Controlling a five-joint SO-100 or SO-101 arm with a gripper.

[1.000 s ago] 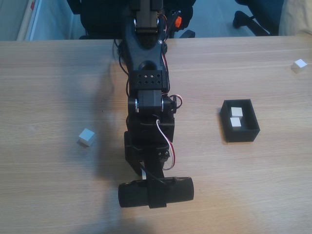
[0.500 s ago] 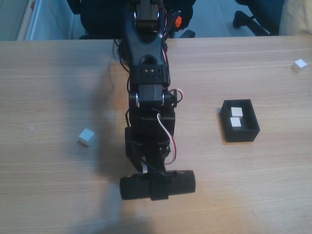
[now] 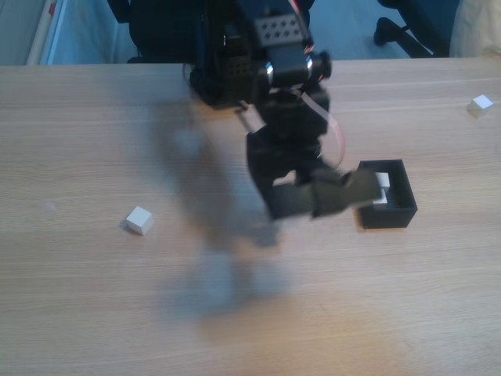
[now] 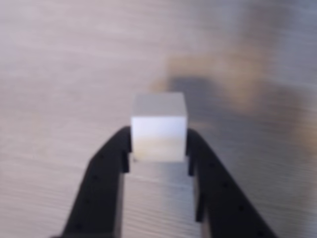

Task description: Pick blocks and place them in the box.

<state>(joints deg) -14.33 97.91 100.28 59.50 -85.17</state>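
Carrying: a white cube [image 4: 158,126] sits clamped between the gripper [image 4: 158,148] fingers in the wrist view, lifted clear of the wooden table [image 4: 59,59].
Jaws: narrow, pressed against both side faces of that held cube.
Box: the black box [image 3: 387,217] rests on the table at the right of the fixed view, with two white blocks [image 3: 381,188] already inside, partly hidden by the blurred arm [image 3: 290,117].
Gripper position: in the fixed view the gripper end is smeared by motion, its fingers still well left of the box; the exact height cannot be told.
Loose blocks: one cube [image 3: 139,220] lies at the left, well apart from the box; another [image 3: 481,103] lies near the far right edge.
Progress: by my judgement about halfway, with two in the box, one in transit, two left to fetch.
Left to do: release the held cube over the box, then collect the others.
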